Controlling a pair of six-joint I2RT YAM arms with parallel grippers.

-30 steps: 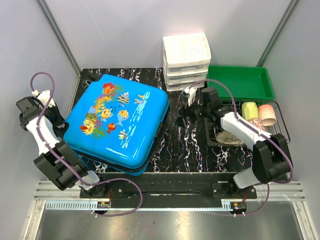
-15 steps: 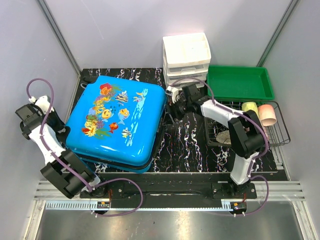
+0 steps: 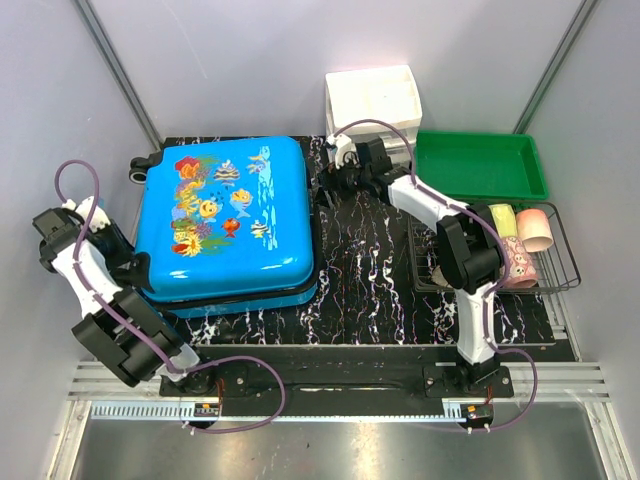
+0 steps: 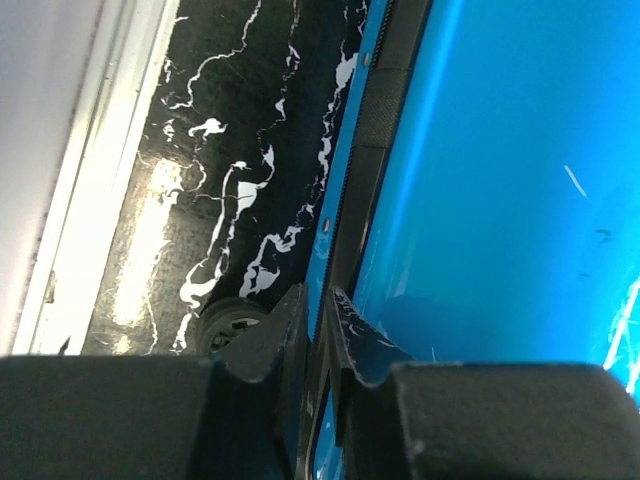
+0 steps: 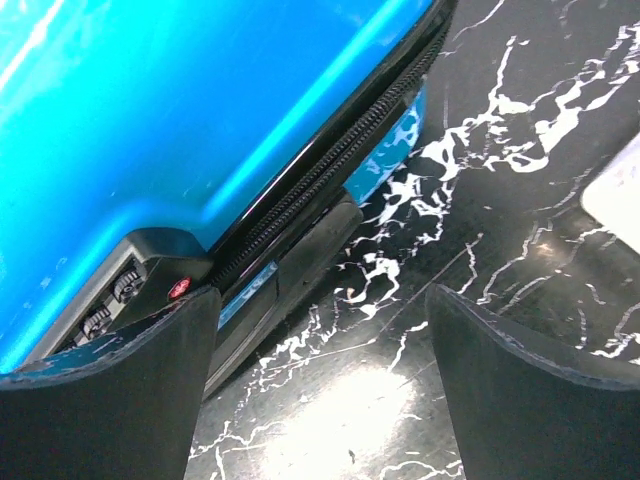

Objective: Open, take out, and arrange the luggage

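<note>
The luggage, a bright blue hard-shell suitcase with a fish-and-flower print, lies flat and closed on the left half of the black marbled table. My left gripper is at its left edge. In the left wrist view the gripper is almost closed, pinching the zipper seam of the blue shell, with a black wheel beside it. My right gripper is open beside the suitcase's far right side. In the right wrist view the gripper straddles bare table, next to the shell and its black side handle.
A white drawer organiser stands at the back, just behind the right arm. A green tray lies to its right. A wire basket at the right holds a yellow-green cup and a pink cup.
The suitcase has turned and slid toward the back, now square to the table. My right gripper has moved back and left along its side. My left gripper stays at its left edge.
</note>
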